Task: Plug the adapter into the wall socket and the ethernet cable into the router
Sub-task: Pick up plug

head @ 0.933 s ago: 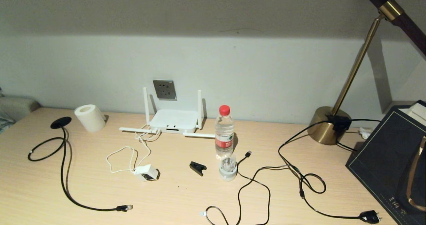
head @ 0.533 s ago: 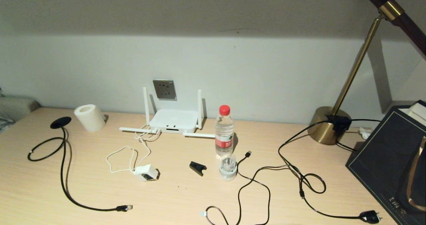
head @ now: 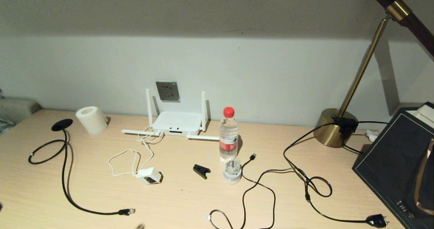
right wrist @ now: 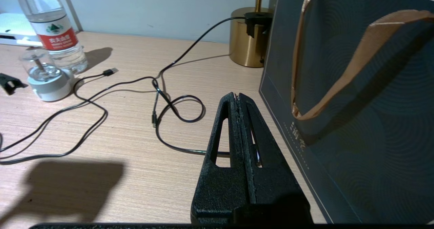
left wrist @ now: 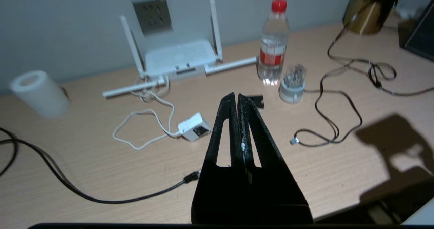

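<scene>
The white adapter (head: 149,175) lies on the desk with its dark prong face toward the desk's front, its thin white cord looping back to the router (head: 176,123). The router sits against the wall under the grey wall socket (head: 168,91). The black ethernet cable (head: 64,174) runs down the desk's left side and its connector (head: 127,211) lies near the front edge. My left gripper (left wrist: 236,97) is shut and empty, hovering over the desk's front with the adapter (left wrist: 194,131) just ahead of it. My right gripper (right wrist: 238,96) is shut and empty near the dark gift bag (right wrist: 356,97).
A water bottle (head: 228,134) and a small clear-domed gadget (head: 232,172) stand right of the router. A black clip (head: 201,170), a thin USB cable (head: 252,185), the black lamp cord with plug (head: 377,220), a brass lamp base (head: 334,127) and a tissue roll (head: 91,120) also share the desk.
A small dark tip has come into the head view at the bottom edge near the ethernet connector. Nothing on the desk has moved.
</scene>
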{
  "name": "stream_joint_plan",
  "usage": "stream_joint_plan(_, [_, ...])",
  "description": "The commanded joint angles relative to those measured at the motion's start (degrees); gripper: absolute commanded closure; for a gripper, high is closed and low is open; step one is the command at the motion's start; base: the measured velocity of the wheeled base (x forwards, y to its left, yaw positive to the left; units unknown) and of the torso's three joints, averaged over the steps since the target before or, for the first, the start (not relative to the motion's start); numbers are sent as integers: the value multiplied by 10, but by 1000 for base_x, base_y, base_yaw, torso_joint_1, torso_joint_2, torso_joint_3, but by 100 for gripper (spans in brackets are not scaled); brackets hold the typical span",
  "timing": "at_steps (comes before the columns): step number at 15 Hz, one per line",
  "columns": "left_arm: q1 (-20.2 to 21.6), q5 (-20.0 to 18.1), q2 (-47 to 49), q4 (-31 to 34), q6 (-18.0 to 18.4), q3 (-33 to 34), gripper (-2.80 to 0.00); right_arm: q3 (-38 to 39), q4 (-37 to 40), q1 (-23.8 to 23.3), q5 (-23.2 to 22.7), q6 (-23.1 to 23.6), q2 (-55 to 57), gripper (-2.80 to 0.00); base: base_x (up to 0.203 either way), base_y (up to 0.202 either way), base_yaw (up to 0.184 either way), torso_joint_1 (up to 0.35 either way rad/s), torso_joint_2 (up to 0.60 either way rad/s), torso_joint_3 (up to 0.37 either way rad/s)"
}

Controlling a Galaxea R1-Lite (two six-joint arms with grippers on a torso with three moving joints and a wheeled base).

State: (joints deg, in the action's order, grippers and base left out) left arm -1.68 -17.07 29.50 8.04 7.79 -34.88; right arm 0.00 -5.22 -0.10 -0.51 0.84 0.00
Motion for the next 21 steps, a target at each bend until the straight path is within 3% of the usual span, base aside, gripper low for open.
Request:
stream_joint_plan(1, [-10, -17, 170, 4, 41, -29, 0, 20, -1, 0, 0, 0, 1, 0, 0, 0, 0, 0, 0, 0])
stream_joint_plan(3, [-19, -70, 264, 5, 132, -53, 0, 20, -1, 0, 0, 0, 1, 0, 0, 0, 0, 0, 0, 0])
stream_joint_plan(5, [-25, -130, 354, 10, 270, -79, 0, 20, -1, 0, 0, 0, 1, 0, 0, 0, 0, 0, 0, 0])
stream_joint_plan(10, [-32, -184, 569, 74, 566, -165, 0, 20, -1, 0, 0, 0, 1, 0, 0, 0, 0, 0, 0, 0])
stream_joint_plan(11, [-34, -187, 599, 124, 611, -208, 0, 20, -1, 0, 0, 0, 1, 0, 0, 0, 0, 0, 0, 0])
stream_joint_plan(13, [-38, -191, 630, 234, 653, -280, 0, 20, -1, 0, 0, 0, 1, 0, 0, 0, 0, 0, 0, 0])
stream_joint_plan(15, [-35, -191, 656, 304, 703, -321, 0, 20, -1, 0, 0, 0, 1, 0, 0, 0, 0, 0, 0, 0])
stream_joint_plan(16, [-32, -191, 670, 331, 734, -333, -280, 20, -1, 0, 0, 0, 1, 0, 0, 0, 0, 0, 0, 0])
stream_joint_plan(19, [-18, -157, 735, 382, 827, -382, -280, 20, -1, 0, 0, 0, 1, 0, 0, 0, 0, 0, 0, 0])
stream_joint_plan(21, [-16, -134, 767, 402, 839, -410, -280, 20, -1, 0, 0, 0, 1, 0, 0, 0, 0, 0, 0, 0])
